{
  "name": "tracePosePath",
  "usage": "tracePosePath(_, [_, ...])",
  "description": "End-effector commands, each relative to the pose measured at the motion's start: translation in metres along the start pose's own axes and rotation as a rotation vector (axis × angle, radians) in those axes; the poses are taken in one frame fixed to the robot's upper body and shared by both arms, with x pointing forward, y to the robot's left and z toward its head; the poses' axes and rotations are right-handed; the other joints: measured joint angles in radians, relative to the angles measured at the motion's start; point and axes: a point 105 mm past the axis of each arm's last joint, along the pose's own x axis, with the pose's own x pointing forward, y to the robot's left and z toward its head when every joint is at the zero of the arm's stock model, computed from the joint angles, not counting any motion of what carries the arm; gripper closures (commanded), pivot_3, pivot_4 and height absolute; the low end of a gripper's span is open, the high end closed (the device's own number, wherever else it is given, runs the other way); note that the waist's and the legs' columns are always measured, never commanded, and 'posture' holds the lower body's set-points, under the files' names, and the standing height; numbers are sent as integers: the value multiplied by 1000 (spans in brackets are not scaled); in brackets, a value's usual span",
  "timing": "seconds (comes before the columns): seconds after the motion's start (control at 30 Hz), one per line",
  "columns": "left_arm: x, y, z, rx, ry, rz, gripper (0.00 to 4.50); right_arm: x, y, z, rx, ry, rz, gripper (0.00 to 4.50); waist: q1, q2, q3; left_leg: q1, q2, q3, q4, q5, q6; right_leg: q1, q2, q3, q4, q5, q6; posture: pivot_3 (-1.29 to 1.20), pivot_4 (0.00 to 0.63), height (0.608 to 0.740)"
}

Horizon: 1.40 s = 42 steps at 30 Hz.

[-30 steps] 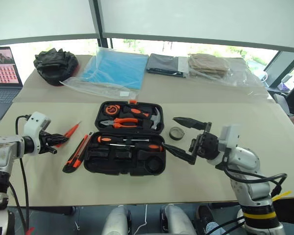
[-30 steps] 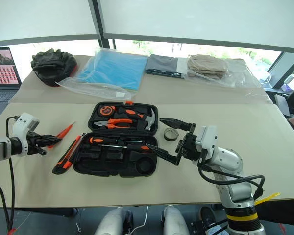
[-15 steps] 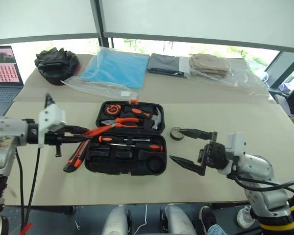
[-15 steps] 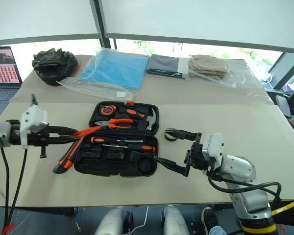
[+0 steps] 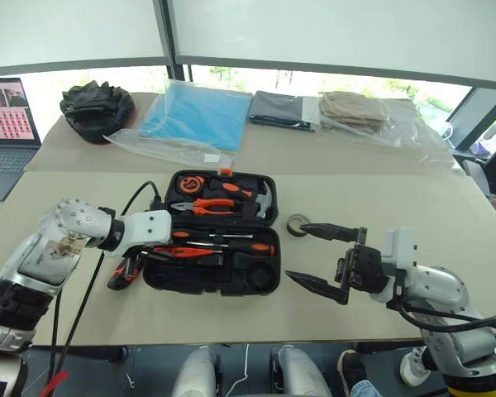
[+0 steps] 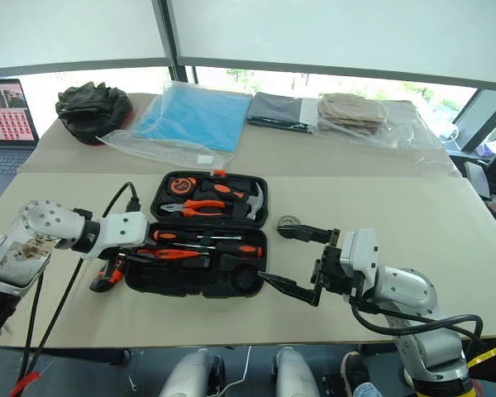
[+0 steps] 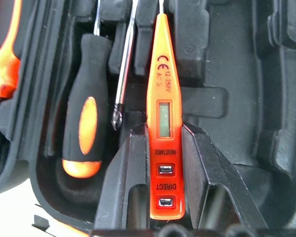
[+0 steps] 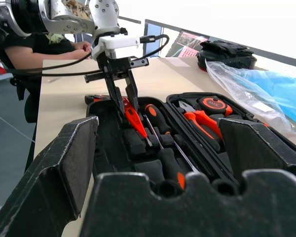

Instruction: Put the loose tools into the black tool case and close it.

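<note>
The step in hand looked to be stowing the tester pen (image 7: 164,113) — the next move would call for lowering it flat into a free slot and letting go without jarring the screwdrivers (image 5: 231,246) already seated beside it.

Nearest, the right tool (image 5: 324,258) hung spread wide and empty above the tabletop (image 5: 380,207), just off the case (image 5: 211,248) at its right front corner, fingers pointing toward it. The left tool (image 8: 119,94) was pinched narrow on the pen's button end, angled down over the left part of the case's front half, the pen's tip lying over the moulded slots, close to the tray; whether it touched I could not tell. The knife (image 5: 126,269) lay on the tabletop just outside the case's left edge, under the left arm. The tape roll (image 5: 297,224) sat on the tabletop just right of the case, near the hinge line — both were yet to be packed. The lid was open, with pliers (image 5: 205,208), hammer and tape measure in the far half.
</note>
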Motion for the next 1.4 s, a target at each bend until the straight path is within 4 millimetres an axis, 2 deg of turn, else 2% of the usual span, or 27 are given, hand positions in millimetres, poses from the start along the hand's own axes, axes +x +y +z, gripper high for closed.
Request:
tracePosePath(0.03, [-1,-2,-8,4,71,-20,3827,2,2,11,-25,-30,9,0,-2,0,0,0,0,0,0,0,0,0,0,0,0,0,0,0,150,740])
tracePosePath(0.43, [15,-10,-11,58,159,-121,3827,5,1,9,-18,-29,15,0,-3,1,-1,4,0,0,0,0,0,3,1,1,1,0,1,0,150,740])
tracePosePath(0.6, [21,-12,-14,68,196,-140,3827,8,2,7,-13,-32,25,0,-3,1,-1,12,0,0,-1,0,0,11,1,1,0,-4,6,0,150,740])
tracePosePath(0.87, [26,-14,-8,9,141,-141,3827,12,4,6,2,-36,47,0,-1,10,-6,15,0,-3,-1,0,1,14,-1,2,-1,-5,7,0,150,740])
tracePosePath(0.93, [23,-14,0,-1,83,-133,3041,12,4,5,5,-34,49,0,-1,11,-7,15,0,-3,-1,-1,1,14,-1,2,-1,-5,7,0,150,740])
tracePosePath(0.97, [22,-12,1,-2,72,-116,2877,12,4,4,6,-33,51,0,-2,11,-7,15,0,-3,-1,-1,1,14,-1,2,0,-5,7,0,150,740])
tracePosePath(1.03, [17,-5,3,36,48,-74,2141,12,5,4,11,-32,56,0,-2,11,-7,14,0,-4,-1,-1,1,13,-1,2,-1,-5,7,0,150,740])
tracePosePath(1.1, [10,-4,5,75,28,-73,1603,11,6,2,19,-29,62,0,-2,11,-7,14,0,-4,-1,-1,2,13,-1,2,-1,-5,7,0,150,740])
tracePosePath(1.13, [8,-5,6,82,21,-83,1069,11,6,2,22,-28,65,0,-2,11,-7,14,0,-4,-1,-2,3,13,-1,2,-1,-5,7,0,150,740])
tracePosePath(1.17, [4,-4,13,75,-24,-83,826,10,6,1,26,-24,69,0,-3,11,-7,13,0,-4,-1,-2,3,13,-1,2,-2,-4,7,0,150,740])
tracePosePath(1.33, [-11,0,41,59,-213,-64,826,9,7,-2,38,-14,78,0,-3,7,-5,11,0,-4,-1,-3,4,11,-1,2,-2,-4,5,0,150,740])
tracePosePath(1.4, [-15,6,43,65,-251,-32,826,8,7,-3,42,-12,80,0,-1,7,-5,11,0,-4,-1,-3,4,11,-2,2,-2,-4,5,0,150,740])
